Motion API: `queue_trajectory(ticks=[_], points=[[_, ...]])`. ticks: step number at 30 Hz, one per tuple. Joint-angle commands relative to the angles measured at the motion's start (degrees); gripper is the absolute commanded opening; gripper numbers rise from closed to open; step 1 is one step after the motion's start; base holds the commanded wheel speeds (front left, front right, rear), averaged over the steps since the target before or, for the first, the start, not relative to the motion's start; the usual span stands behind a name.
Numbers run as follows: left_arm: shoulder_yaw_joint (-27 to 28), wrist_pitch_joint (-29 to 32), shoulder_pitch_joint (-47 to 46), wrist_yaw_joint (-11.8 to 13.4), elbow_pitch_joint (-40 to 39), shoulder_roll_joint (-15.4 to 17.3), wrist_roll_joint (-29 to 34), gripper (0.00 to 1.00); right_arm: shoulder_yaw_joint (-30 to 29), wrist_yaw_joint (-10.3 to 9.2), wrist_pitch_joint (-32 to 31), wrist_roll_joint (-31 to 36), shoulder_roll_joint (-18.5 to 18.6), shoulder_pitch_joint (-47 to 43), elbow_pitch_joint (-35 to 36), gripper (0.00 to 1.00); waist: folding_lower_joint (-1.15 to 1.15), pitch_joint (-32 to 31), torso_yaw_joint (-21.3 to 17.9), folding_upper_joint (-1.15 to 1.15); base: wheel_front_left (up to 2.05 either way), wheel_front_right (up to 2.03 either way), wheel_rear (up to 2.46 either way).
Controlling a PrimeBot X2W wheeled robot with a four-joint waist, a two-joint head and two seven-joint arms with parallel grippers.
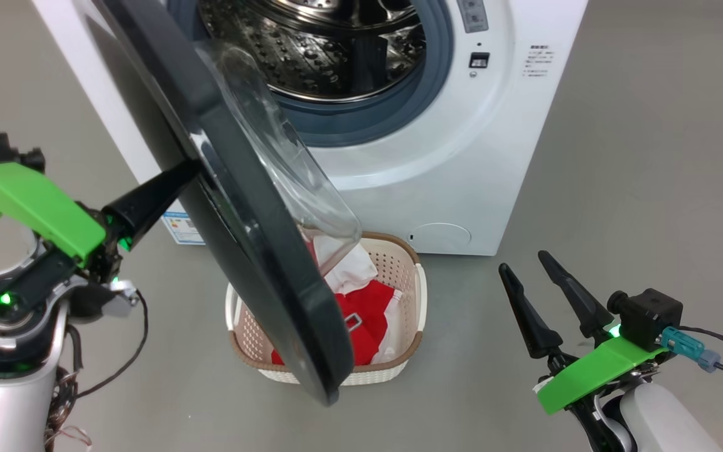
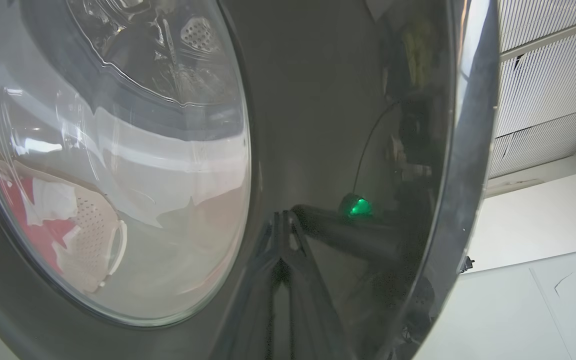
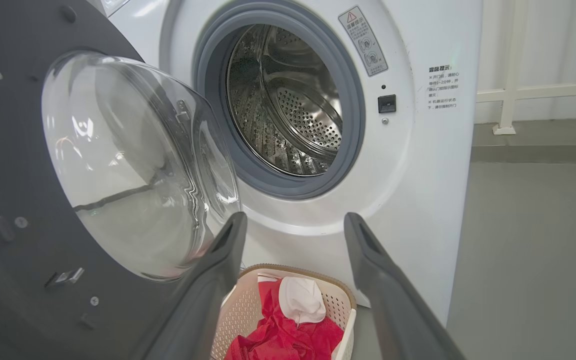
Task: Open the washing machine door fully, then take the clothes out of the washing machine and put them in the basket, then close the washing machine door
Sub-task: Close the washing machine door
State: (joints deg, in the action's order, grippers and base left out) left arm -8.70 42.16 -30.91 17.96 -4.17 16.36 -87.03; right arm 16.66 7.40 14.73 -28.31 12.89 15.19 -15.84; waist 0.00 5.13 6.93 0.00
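Head view: the washing machine door (image 1: 242, 207) stands swung out on its left hinge, partly open, and its clear glass window (image 1: 286, 163) bulges toward the washing machine (image 1: 462, 157). The left hand (image 1: 187, 171) is closed, gripping nothing, with its dark fingertips set against the door's glossy outer face. In the left wrist view they meet their own reflection there. Behind the door, the perforated steel drum (image 1: 324, 50) shows inside the grey-blue gasket (image 1: 399, 107). The basket (image 1: 399, 257) sits on the grey floor (image 1: 650, 188) just in front of the machine, partly hidden by the door's lower edge. The red and white clothes (image 1: 371, 314) lie heaped inside it. The right hand (image 1: 523, 260) hovers to the right of the basket, well apart from it, its two fingers spread open and holding nothing. In the right wrist view the basket sits between them.
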Motion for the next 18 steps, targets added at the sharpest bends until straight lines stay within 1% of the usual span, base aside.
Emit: queue_trajectory(ticks=[1,8,18], points=[[1.7,-0.5,-3.4,-1.0,-1.2,1.3,0.7,0.0,0.9,0.09,0.3,0.4,0.0,1.2,1.5,1.0,0.0,0.2,-0.6,0.0,0.0,0.0,0.0],[1.6,-0.6,-4.0,-1.9,0.1,1.0,0.8,0.0,0.5,0.09,0.3,0.5,-0.1,1.0,1.6,1.0,0.0,0.6,-1.8,0.0,0.0,0.0,0.0],[1.9,-0.6,-3.8,-2.6,0.2,0.9,0.7,0.0,0.0,0.09,0.3,0.8,-0.1,1.0,1.6,1.0,0.0,0.7,-0.5,0.0,0.0,0.0,0.0]])
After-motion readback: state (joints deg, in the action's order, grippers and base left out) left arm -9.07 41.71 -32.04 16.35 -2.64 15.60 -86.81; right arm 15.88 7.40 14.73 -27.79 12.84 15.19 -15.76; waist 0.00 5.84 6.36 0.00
